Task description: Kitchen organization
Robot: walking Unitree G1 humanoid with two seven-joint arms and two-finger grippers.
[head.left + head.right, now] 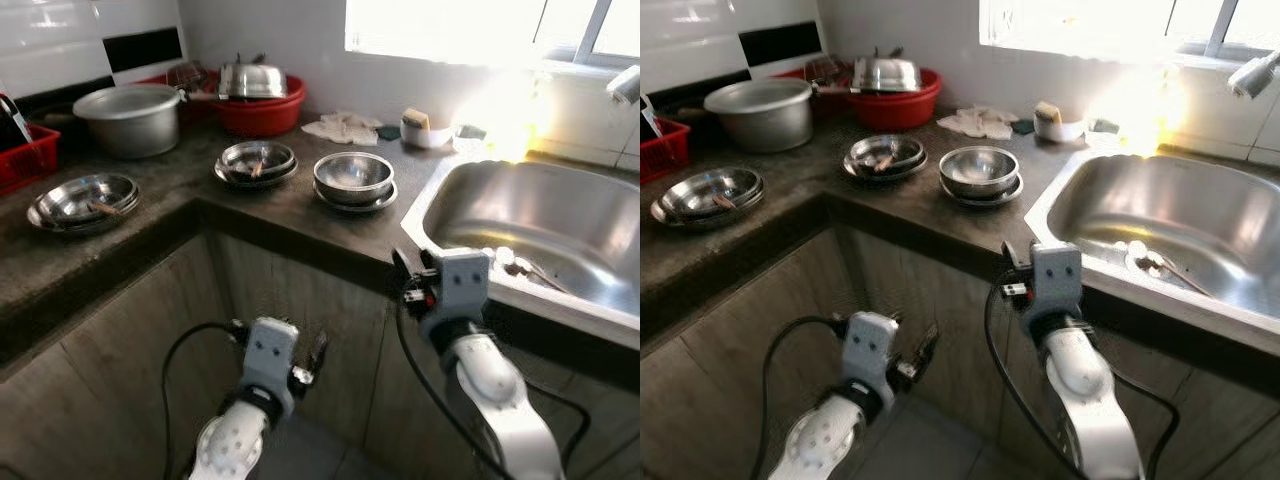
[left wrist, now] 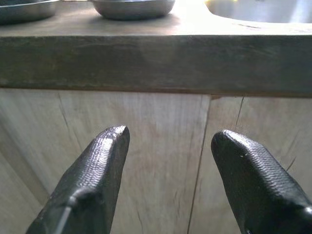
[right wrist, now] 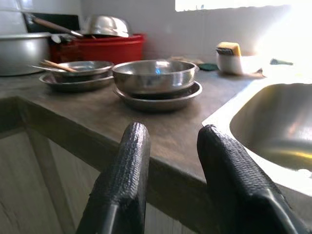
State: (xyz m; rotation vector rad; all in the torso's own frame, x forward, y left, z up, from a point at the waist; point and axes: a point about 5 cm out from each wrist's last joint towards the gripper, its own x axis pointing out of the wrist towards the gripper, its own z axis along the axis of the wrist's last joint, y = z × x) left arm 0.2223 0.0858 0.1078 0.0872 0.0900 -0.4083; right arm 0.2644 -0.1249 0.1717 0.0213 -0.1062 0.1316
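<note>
A steel bowl stacked on a steel plate (image 1: 353, 178) stands on the dark counter (image 1: 290, 215), left of the sink. Beside it is a second bowl-and-plate set (image 1: 257, 162) holding a spoon. A third stack of steel plates (image 1: 83, 200) lies on the counter's left wing. My right gripper (image 3: 170, 141) is open and hovers at the counter's front edge, near the sink's left corner, with the bowl (image 3: 155, 75) ahead of it. Held low below the counter, my left gripper (image 2: 168, 141) is open and faces the wooden cabinet doors (image 2: 146, 146).
A steel sink (image 1: 540, 225) with a spoon (image 1: 530, 268) in it fills the right side. At the back are a large aluminium pot (image 1: 130, 118), a red basin with a steel lid (image 1: 260, 100), a cloth (image 1: 343, 127) and a white dish with a sponge (image 1: 425, 128). A red basket (image 1: 25, 155) stands far left.
</note>
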